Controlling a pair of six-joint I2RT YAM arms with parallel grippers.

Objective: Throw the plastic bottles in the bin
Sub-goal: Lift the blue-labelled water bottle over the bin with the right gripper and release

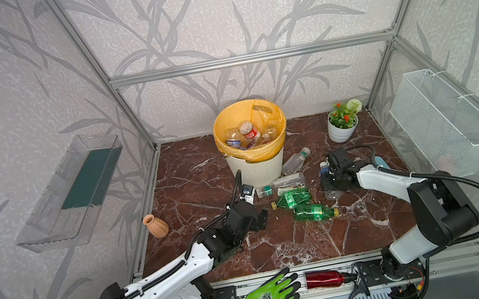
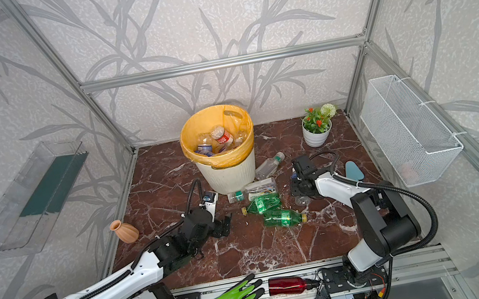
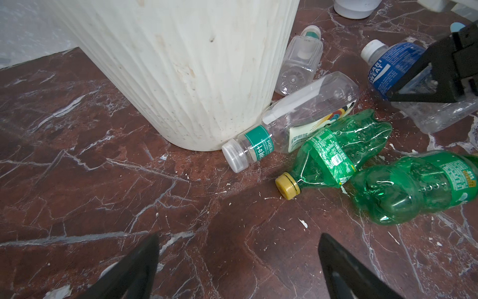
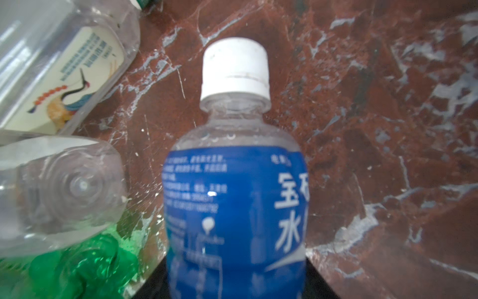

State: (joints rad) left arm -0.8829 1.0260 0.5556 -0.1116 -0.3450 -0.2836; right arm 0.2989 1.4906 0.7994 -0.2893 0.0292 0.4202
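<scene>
The right jaws were closed across the body of a blue-labelled bottle (image 4: 232, 194) with a white cap, and the cap pointed out past the jaw tips. It could not be told whether the bottle rested on the dark red marble worktop (image 1: 282, 249) or hung just clear of it. The left jaws stood wide open and empty, well above bare worktop. Ahead of them lay a clear bottle with a green neck band (image 3: 297, 121), its cap end against or just beside the foot of the bin (image 1: 257, 170). Beside that lay a crumpled green bottle (image 3: 344, 145) and a second green bottle (image 3: 419, 186), with a small clear bottle (image 3: 300, 64) farther on, close by the bin wall. Inside the bin's yellow liner lay more bottles (image 1: 248, 132). The held bottle looked empty, so it was probably light, thin-walled and easily dented, with a smooth label that might slip. A hold across the labelled middle seemed soundest.
</scene>
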